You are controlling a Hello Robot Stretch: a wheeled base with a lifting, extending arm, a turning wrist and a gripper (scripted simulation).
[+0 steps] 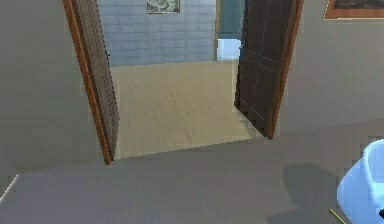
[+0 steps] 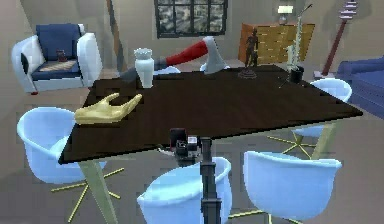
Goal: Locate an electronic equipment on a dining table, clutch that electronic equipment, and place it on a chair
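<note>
Dark and long, the table [image 2: 220,100] runs across the arm side view with pale blue shell chairs [image 2: 45,140] around it. Which of the things on it is the electronic equipment cannot be told. A small dark upright thing [image 2: 296,73] stands near the table's 2 o'clock corner, and a thin dark statuette [image 2: 251,55] stands near it toward 1 o'clock. A white vase [image 2: 144,68] stands by the far edge at 11 o'clock, and a tan, hand-shaped thing [image 2: 108,109] lies flat on the top at 9 o'clock. A red and grey thing [image 2: 185,54] shows at the far edge, beside the vase.

At the table's 6 o'clock edge the arm [image 2: 207,190] rises from the bottom of the view. The tool [image 2: 177,142] sits at its far end against the table's rim, and whether it holds anything cannot be told. One near chair [image 2: 185,198] stands just below it at 6 o'clock, and a second chair [image 2: 290,185] is at 5 o'clock.

Beyond the table are a blue armchair [image 2: 60,55] at 10 o'clock, a wooden dresser [image 2: 275,40] at 1 o'clock, a window [image 2: 190,15] at 12 o'clock and a blue sofa [image 2: 365,80] at 3 o'clock.

The forward view looks through a doorway with a dark wooden door [image 1: 262,60] onto a tan floor [image 1: 175,105]. A pale blue seat [image 1: 365,190] shows at its 5 o'clock corner.
</note>
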